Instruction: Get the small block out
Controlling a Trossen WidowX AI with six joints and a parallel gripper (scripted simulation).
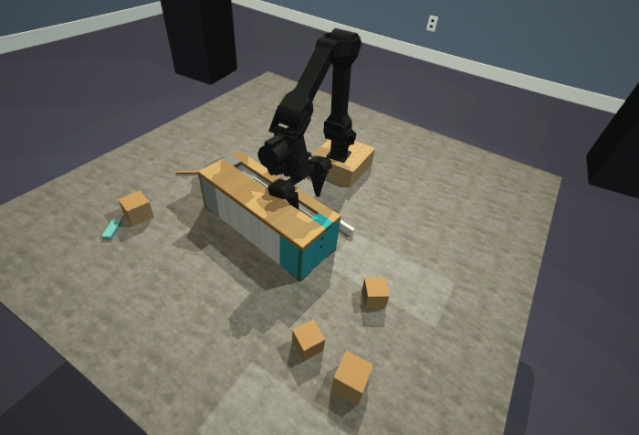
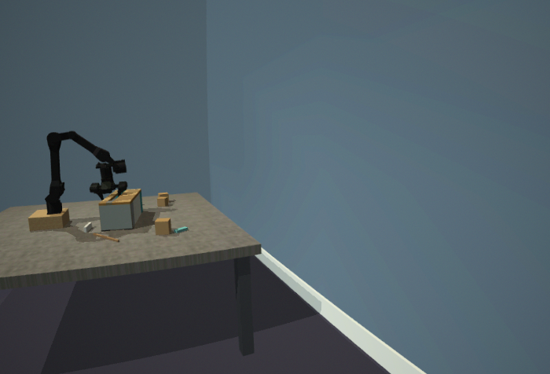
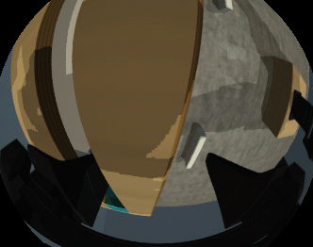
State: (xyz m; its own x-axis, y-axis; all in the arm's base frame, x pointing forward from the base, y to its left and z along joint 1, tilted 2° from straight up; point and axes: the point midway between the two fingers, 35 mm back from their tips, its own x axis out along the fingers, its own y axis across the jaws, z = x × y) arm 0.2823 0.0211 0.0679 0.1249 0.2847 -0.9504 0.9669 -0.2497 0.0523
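Observation:
The box [image 1: 222,176] [image 2: 116,216] [image 3: 134,94] stands upright, with a wooden top, a pale clear front and a teal end at the right in the top view. A long slot runs along its top. My gripper [image 1: 308,201] [image 2: 111,196] [image 3: 165,155] is open and empty, low over the box towards the teal end. One finger is at the slot; whether its tip is inside is unclear. The other finger is on the arm-base side, off the box's back edge. The small block is not clearly visible; a small teal patch by the left finger in the wrist view may be part of the box.
Wooden cubes [image 1: 375,292] [image 1: 308,339] [image 1: 352,375] stand beyond the teal end. Another cube [image 1: 135,207] [image 2: 163,226] is near a teal piece [image 1: 110,229] [image 2: 181,229]. A white bar [image 1: 347,228] [image 3: 196,152] and an orange rod [image 1: 187,172] [image 2: 106,237] lie near the box.

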